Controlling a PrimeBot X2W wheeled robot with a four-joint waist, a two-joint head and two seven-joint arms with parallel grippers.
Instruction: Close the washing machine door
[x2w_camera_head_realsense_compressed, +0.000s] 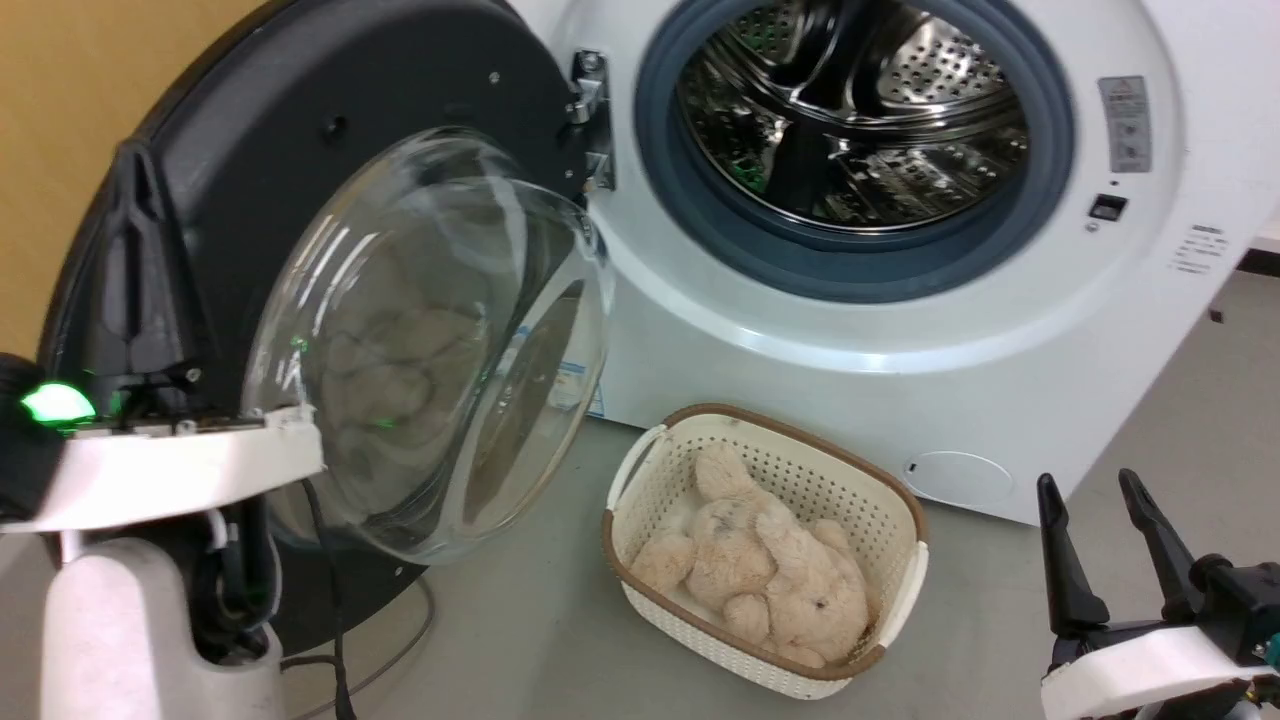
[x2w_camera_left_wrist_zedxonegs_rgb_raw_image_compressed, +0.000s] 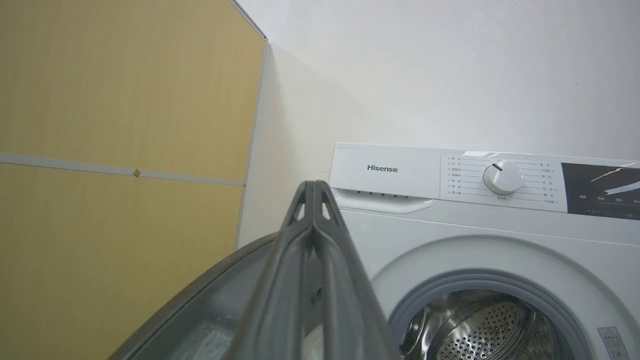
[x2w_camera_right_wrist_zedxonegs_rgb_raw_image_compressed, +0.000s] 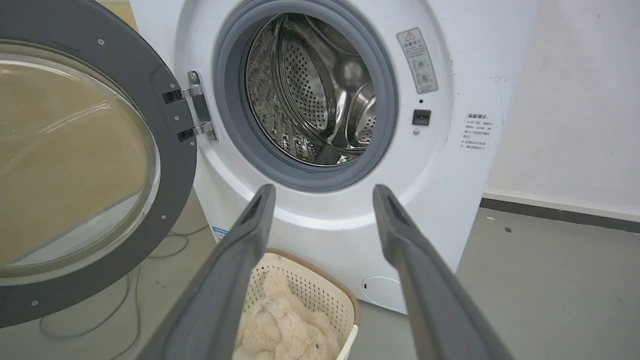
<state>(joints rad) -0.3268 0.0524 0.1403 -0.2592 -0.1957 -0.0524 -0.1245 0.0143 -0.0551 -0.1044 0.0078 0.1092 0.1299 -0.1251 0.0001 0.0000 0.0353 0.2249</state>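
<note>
The washing machine door (x2w_camera_head_realsense_compressed: 400, 130) stands swung wide open to the left, its clear glass bowl (x2w_camera_head_realsense_compressed: 430, 340) bulging toward me and its metal hinge (x2w_camera_head_realsense_compressed: 592, 110) on the right. The white washing machine (x2w_camera_head_realsense_compressed: 800, 350) shows its steel drum (x2w_camera_head_realsense_compressed: 850, 110) inside the grey gasket. My left gripper (x2w_camera_head_realsense_compressed: 137, 160) is shut, its fingers pointing up at the door's free left edge; whether they touch it I cannot tell. From the left wrist, that gripper (x2w_camera_left_wrist_zedxonegs_rgb_raw_image_compressed: 312, 186) rises over the door rim (x2w_camera_left_wrist_zedxonegs_rgb_raw_image_compressed: 200, 305). My right gripper (x2w_camera_head_realsense_compressed: 1100, 490) stands open at the lower right, holding nothing, and faces the drum (x2w_camera_right_wrist_zedxonegs_rgb_raw_image_compressed: 320, 95).
A cream basket (x2w_camera_head_realsense_compressed: 880, 500) with a beige plush toy (x2w_camera_head_realsense_compressed: 750, 570) sits on the grey floor right under the drum opening, beside the door's swing path. A dark cable (x2w_camera_head_realsense_compressed: 400, 640) lies on the floor below the door. A yellow wall panel (x2w_camera_head_realsense_compressed: 100, 80) stands behind the door.
</note>
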